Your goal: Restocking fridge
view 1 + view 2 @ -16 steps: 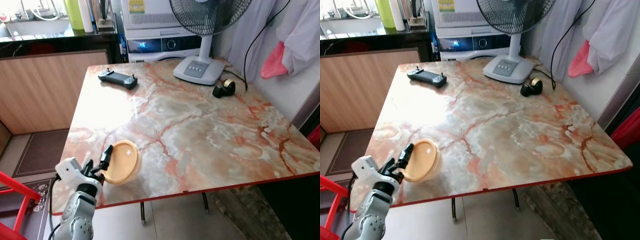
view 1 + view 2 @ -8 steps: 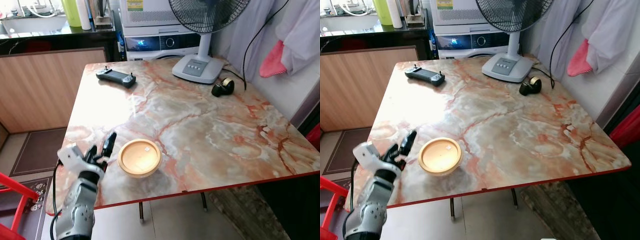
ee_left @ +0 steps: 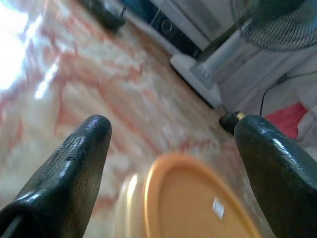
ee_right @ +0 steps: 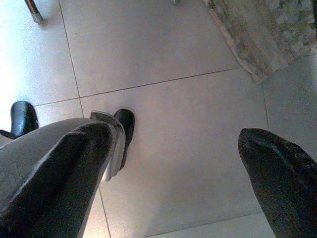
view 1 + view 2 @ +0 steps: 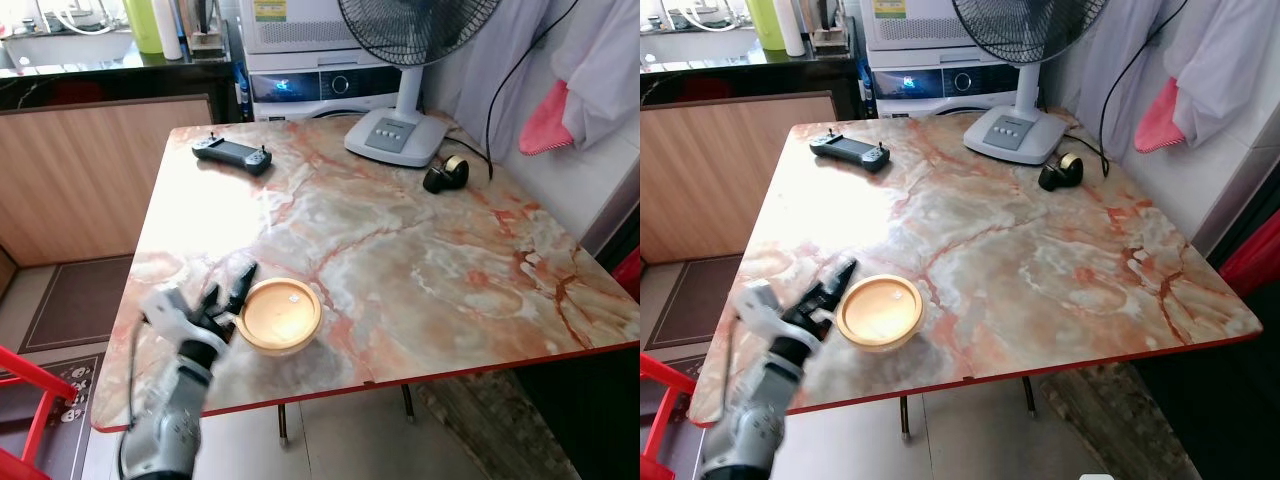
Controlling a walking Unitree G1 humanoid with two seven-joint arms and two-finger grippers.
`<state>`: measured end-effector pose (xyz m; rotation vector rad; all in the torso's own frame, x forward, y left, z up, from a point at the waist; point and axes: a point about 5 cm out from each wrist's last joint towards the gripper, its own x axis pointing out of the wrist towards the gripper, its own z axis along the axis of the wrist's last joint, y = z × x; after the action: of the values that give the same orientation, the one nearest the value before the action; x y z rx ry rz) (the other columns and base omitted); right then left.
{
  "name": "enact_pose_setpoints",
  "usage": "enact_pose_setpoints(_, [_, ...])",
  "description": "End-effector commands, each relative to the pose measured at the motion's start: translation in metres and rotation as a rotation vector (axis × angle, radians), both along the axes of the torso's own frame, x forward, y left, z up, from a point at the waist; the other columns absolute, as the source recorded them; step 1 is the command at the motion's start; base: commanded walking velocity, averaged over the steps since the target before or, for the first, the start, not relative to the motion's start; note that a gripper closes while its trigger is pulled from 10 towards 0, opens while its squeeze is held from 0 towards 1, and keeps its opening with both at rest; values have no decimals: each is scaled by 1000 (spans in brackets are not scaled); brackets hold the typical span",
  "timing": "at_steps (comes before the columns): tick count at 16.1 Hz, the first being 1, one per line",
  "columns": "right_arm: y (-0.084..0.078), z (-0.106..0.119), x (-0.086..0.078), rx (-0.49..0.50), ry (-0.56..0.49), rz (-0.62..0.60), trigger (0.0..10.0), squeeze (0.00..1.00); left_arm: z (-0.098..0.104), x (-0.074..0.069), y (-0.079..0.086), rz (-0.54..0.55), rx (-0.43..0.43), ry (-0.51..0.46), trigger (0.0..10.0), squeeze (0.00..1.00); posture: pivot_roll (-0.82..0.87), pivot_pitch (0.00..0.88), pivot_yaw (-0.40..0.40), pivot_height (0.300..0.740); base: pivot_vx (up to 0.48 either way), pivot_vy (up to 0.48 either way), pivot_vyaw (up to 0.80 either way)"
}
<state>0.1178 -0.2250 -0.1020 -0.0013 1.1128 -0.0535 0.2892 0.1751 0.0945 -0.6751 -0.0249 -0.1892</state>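
Left gripper (image 5: 232,296) is spread wide, fingers apart and empty, just beside the round orange plastic lidded container (image 5: 281,315), nearly touching its rim. A second ago that gripper held the container tilted on edge; half a second ago the container sat flat and the gripper stood off; now it has closed back in. The container rests upright near the front left edge of the pink-veined marble bench (image 5: 420,260). Reads as a re-grasp for the fridge run. Right gripper (image 4: 168,163) hangs idle over the tiled floor (image 4: 163,54), fingers wide. Black handheld controller (image 5: 233,155) and white fan base (image 5: 395,138) sit well apart at the far side.
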Motion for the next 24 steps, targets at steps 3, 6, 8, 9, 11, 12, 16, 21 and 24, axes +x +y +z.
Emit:
enact_pose_setpoints(3, [-2,1,2,-9,-11,7,10000,0,-6,-10,-4,-14,-10,20,10000,0,21,0,-34,740,0,0,0])
enact_pose_setpoints(6, [-2,1,2,-10,-12,7,10000,0,-9,-11,-4,-9,-29,31,10000,0,20,0,-38,740,0,0,0])
enact_pose_setpoints(8, [-2,1,3,-13,-14,3,10000,0,-11,-8,-4,-24,-36,34,10000,0,17,0,-40,740,0,0,0])
enact_pose_setpoints(9, [-2,1,3,-15,-15,-3,10000,0,-12,-6,-4,-38,-39,34,10000,0,17,0,-40,740,0,0,0])
enact_pose_setpoints(11, [-2,1,3,-20,-16,-6,10000,0,-12,-3,-4,-49,-59,32,10000,0,9,0,-38,740,0,0,0])
enact_pose_setpoints(12, [-3,2,3,-27,-17,0,10000,0,-13,-1,-2,-51,-62,31,10000,0,3,0,-38,740,0,0,0])
enact_pose_setpoints(16, [-3,2,4,-38,-15,17,10000,0,-13,2,-2,-50,-81,24,10000,0,0,0,-37,740,0,0,0])
enact_pose_setpoints(21, [-4,2,4,-44,-14,31,10000,0,-24,0,-3,-72,-88,55,10000,0,1,0,-46,740,0,0,0])
enact_pose_setpoints(24, [-5,2,4,-48,-13,37,10000,0,-28,1,-4,-91,-88,68,10000,0,-2,0,-48,740,0,0,0])
